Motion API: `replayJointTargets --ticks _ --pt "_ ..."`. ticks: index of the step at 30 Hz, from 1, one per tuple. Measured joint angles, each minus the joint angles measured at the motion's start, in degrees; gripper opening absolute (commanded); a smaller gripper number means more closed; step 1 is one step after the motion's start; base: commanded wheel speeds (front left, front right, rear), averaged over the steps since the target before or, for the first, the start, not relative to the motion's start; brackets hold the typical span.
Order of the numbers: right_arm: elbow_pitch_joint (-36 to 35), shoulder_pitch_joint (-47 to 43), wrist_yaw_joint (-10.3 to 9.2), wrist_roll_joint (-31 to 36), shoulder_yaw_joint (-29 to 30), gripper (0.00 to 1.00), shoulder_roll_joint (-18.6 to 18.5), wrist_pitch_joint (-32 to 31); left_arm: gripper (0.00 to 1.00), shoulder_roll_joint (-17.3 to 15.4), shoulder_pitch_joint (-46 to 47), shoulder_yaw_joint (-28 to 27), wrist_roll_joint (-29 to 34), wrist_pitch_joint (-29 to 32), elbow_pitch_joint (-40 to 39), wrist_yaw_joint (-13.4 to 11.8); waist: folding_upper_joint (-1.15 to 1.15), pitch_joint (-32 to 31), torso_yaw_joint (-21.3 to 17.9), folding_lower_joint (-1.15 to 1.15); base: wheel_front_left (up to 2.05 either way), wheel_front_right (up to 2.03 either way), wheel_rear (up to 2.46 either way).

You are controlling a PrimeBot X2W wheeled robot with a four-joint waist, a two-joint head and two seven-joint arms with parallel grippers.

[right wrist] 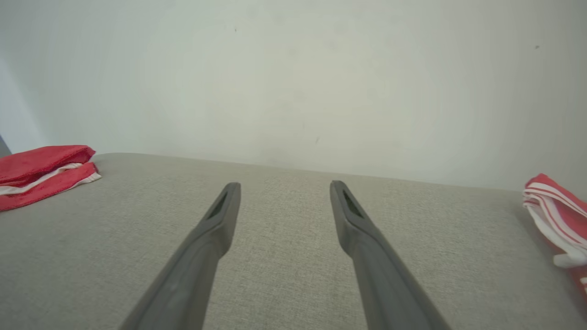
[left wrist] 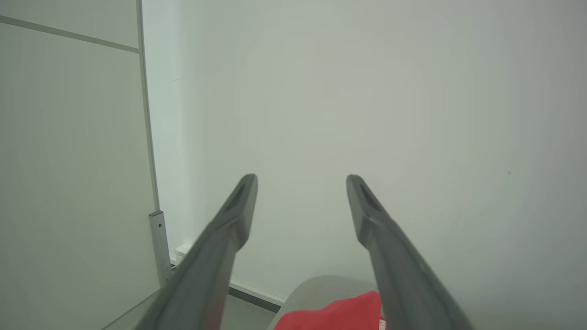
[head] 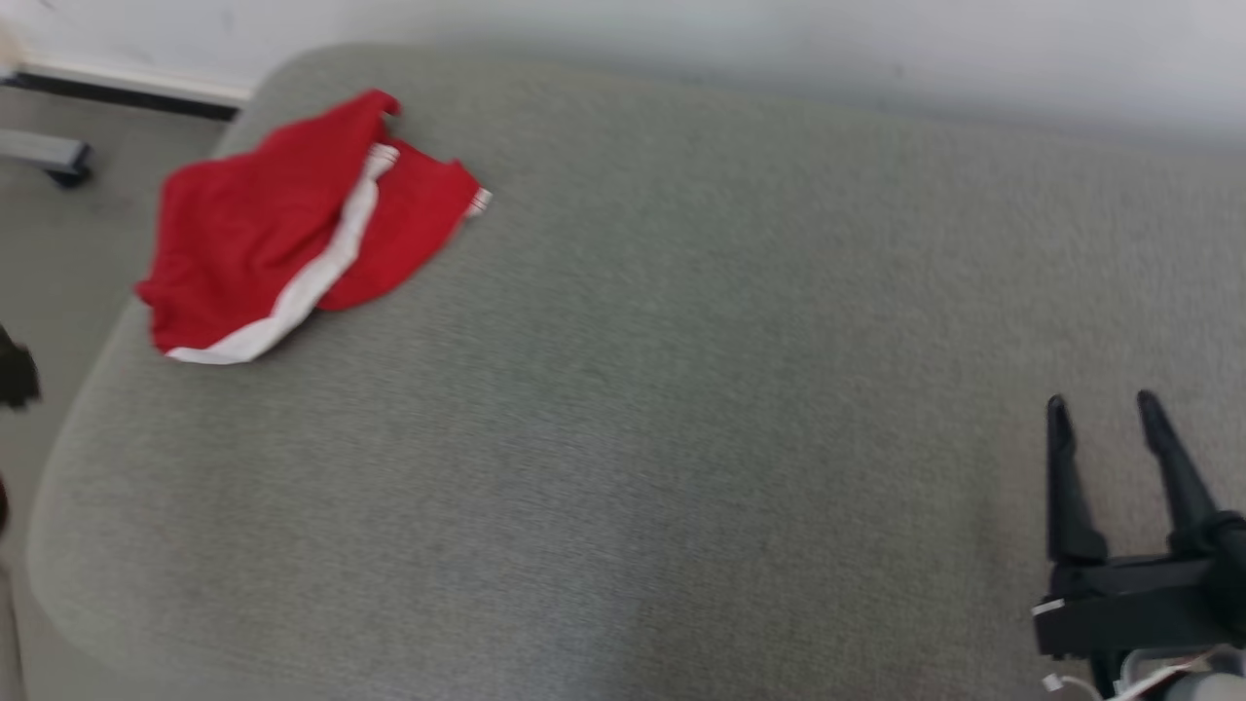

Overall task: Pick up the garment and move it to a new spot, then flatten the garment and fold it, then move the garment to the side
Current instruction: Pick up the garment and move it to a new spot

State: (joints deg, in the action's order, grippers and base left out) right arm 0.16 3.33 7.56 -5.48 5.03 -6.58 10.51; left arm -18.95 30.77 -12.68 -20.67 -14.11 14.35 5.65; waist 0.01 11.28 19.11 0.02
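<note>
The garment is red with a white band and lies crumpled near the far left corner of a grey padded surface. My right gripper hovers over the near right of the surface, far from the garment, open and holding nothing. In the right wrist view its fingers stand apart over bare fabric, with the garment at the far left. In the left wrist view my left gripper is open and empty, aimed at the white wall, with the garment low between its fingers.
A second red cloth with white stripes lies at the right edge of the surface. A white wall runs behind. Floor and a grey bar lie beyond the left edge. A pale panel stands left of the wall.
</note>
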Motion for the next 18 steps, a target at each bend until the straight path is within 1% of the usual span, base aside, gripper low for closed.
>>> replayJointTargets --ticks 7,9,13,18 --pt "-6.7 0.4 0.0 0.6 4.6 1.0 -0.9 -1.6 1.0 -3.1 14.1 2.0 -0.7 0.0 7.6 0.9 0.01 7.8 -4.6 0.01 0.0 0.0 0.0" --pt "-8.3 0.3 0.0 0.6 5.0 1.0 -0.9 -2.0 1.0 -3.6 16.4 2.3 -0.7 0.0 10.3 0.9 0.01 9.9 -5.7 0.01 0.0 0.0 0.0" --pt "-10.9 0.1 0.0 1.1 6.3 1.0 -0.7 -2.7 1.0 -5.8 20.7 2.7 -1.1 -0.1 17.1 1.2 0.01 13.5 -8.0 0.01 0.0 0.0 0.0" --pt "-13.1 -0.1 0.0 1.3 6.9 1.0 -0.4 -3.4 1.0 -7.5 23.3 4.2 -2.2 1.0 26.2 1.4 0.01 16.7 -10.7 0.0 0.0 0.0 0.0"
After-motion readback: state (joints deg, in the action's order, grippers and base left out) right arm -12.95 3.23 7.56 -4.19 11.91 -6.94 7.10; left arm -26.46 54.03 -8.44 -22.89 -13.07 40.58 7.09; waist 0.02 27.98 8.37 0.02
